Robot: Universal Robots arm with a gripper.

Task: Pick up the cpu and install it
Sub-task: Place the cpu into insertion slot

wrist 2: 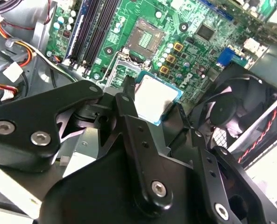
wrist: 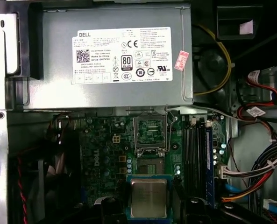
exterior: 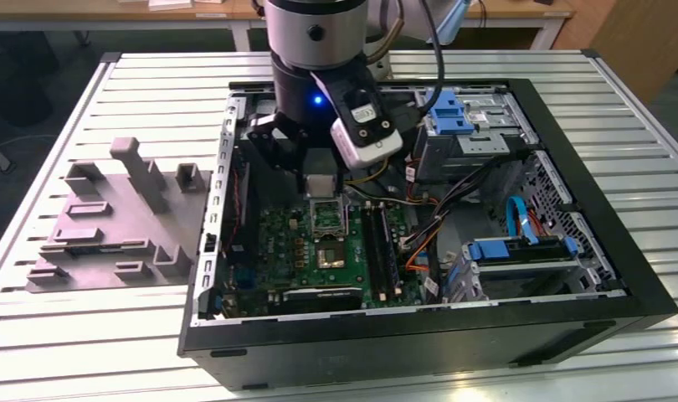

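Pincer [wrist 2: 154, 100] and cpu [wrist 2: 153, 95] are hard to pick out in the exterior view. The arm's thick wrist stands over the open computer case [exterior: 607, 251] and covers most of what hangs beneath it. The black linkage crowds the second wrist view, hiding much of the case floor and part of the round fan [wrist 2: 231, 112]. The two dark fingers [wrist 2: 129, 100] close in on opposite edges of the chip, with no gap I can see, so the pincer is clenched on the cpu. The opening is narrow, just the chip's width.

In the first wrist view the cpu [wrist: 148, 198] shows its pale silvery top with a blue rim. The fingers [wrist: 194, 210] flanking it are cut off at the picture's edge. The chip sits over the green motherboard [wrist: 105, 149], just beside the bare socket [wrist: 150, 165], on the side away from the grey power-supply box [wrist: 59, 70]. How high it hangs above the board I cannot tell. The socket's metal frame [wrist: 151, 133] lies open toward that box.

Outside the case, on the exterior view's left, a grey moulded tray [exterior: 105, 243] rests on the slatted table [exterior: 82, 327].
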